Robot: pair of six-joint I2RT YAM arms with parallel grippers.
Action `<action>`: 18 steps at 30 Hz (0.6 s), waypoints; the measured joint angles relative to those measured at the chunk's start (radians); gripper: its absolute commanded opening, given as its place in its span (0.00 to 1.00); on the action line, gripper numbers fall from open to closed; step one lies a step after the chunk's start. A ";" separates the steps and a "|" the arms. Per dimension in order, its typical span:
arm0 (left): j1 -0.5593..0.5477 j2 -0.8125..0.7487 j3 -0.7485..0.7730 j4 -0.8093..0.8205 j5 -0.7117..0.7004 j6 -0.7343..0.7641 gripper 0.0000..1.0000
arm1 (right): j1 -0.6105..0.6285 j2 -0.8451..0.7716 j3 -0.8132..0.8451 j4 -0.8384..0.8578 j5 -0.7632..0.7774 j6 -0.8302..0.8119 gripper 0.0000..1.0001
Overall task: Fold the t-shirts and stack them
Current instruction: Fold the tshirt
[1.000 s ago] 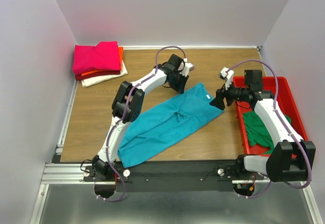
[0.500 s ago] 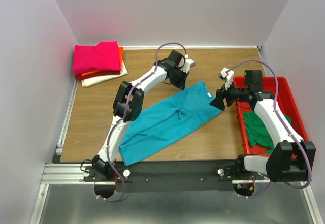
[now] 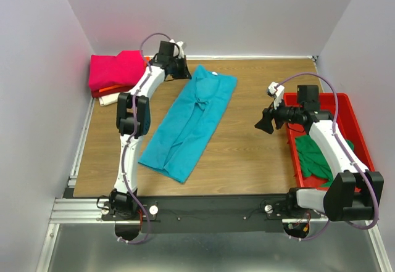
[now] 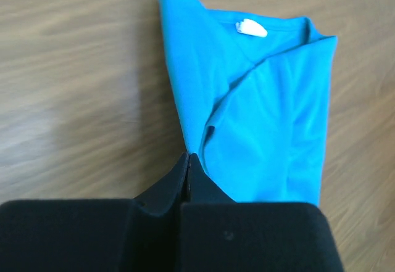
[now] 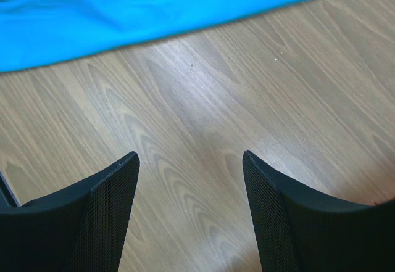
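As the scene stands: one shirt in work, four stacked, one waiting.
Table (image 3: 247, 155): wood-grain top, carrying everything listed below.
Teal t-shirt (image 3: 191, 121): folded lengthwise into a long strip, lying aslant from the near left to the far middle, collar end farthest away. Risk: a pull from one corner alone may drag the strip askew or let the folded-in sides fall open.
Red tray (image 3: 345, 108): at the right edge, beside the right arm.
Stack: far left corner; magenta t-shirt (image 3: 117, 68) on top, orange and dark red t-shirts (image 3: 105, 89) under it, cream t-shirt (image 3: 108, 99) at the bottom. Risk: the left arm reaches past it closely, and a sideways sweep could nudge the pile.
Green t-shirt (image 3: 318, 158): crumpled in the tray, unfolded.
Left gripper (image 3: 180, 68): at the far collar corner, jaws clenched on the teal cloth's edge, as the wrist view shows (image 4: 188, 161). Risk: only a thin edge is pinched, so it may slip free under tension.
Right gripper (image 3: 262, 124): jaws spread wide, holding nothing, above bare wood (image 5: 191, 167), teal cloth just beyond. Risk: the strip's near end lies unsupported.
Neck label (image 4: 250, 28): small, white, face up at the collar.
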 measured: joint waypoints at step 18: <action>0.027 -1.118 -0.878 0.379 -0.436 0.126 0.89 | 0.010 0.298 0.058 0.063 -0.051 0.161 0.73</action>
